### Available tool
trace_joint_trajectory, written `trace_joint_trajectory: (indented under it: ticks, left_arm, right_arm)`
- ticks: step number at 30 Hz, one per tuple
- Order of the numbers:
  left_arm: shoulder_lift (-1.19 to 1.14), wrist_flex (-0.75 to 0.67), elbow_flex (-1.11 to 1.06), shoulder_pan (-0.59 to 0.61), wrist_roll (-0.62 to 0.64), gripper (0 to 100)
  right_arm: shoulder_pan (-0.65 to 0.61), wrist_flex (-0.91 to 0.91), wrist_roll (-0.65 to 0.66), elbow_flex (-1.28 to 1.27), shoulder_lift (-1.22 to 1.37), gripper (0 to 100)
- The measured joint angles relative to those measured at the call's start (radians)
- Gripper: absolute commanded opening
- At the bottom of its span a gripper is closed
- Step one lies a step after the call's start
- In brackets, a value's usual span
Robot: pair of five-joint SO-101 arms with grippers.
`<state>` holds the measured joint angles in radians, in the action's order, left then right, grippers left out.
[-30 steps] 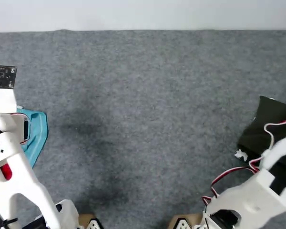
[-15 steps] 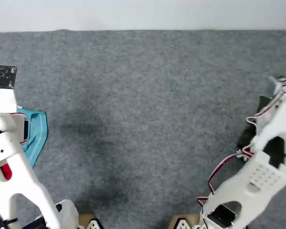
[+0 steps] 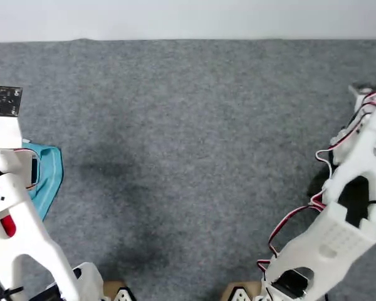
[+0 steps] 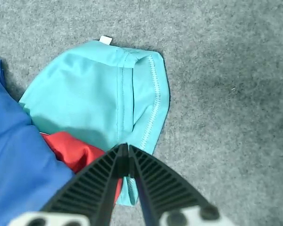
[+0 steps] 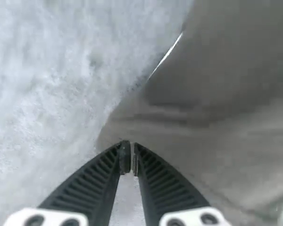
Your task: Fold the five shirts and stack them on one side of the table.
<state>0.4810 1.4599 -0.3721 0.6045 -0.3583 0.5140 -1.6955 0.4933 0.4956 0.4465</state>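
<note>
Shirts wait at both ends of the table (image 3: 194, 125): teal shirt (image 4: 94, 89) at the left end under the left gripper (image 4: 127, 153), dark shirt (image 5: 217, 117) at the right end under the right gripper (image 5: 127, 157). Both grippers are squeezed closed; the left one seems to hold nothing, and the right one seems to be pinching an edge of the dark shirt

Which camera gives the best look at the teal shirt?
The left wrist view: the teal shirt lies almost whole there, folded, hem stitching plain, beside a red shirt and a blue shirt. The high view gives a strip of it beside the left arm. The right wrist view faces a grey cloth.
</note>
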Motion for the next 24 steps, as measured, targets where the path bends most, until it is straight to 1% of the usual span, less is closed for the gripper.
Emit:
trace_joint_trajectory:
  ticks: [5, 9, 14, 19, 21, 24]
  left_arm:
    - [0.0, 0.0, 0.0, 0.0, 0.0, 1]
    - [0.0, 0.0, 0.0, 0.0, 0.0, 1]
    - [0.0, 0.0, -0.015, 0.0, 0.0, 1]
    - [0.0, -0.006, -0.069, 0.0, 0.0, 1]
    - [0.0, -0.006, -0.078, 0.0, 0.0, 1]
    - [0.0, -0.006, -0.078, 0.0, 0.0, 1]
  right_arm:
    - [0.0, 0.25, 0.0, 0.0, 0.021, 0.9]
    - [0.0, 0.446, 0.0, 0.0, 0.141, 0.9]
    - [-0.017, 0.629, 0.0, 0.0, 0.284, 0.9]
    - [-0.02, 0.666, 0.0, 0.0, 0.285, 0.9]
    - [-0.025, 0.634, 0.0, -0.002, 0.255, 0.9]
    - [-0.026, 0.531, 0.0, -0.002, 0.155, 0.9]
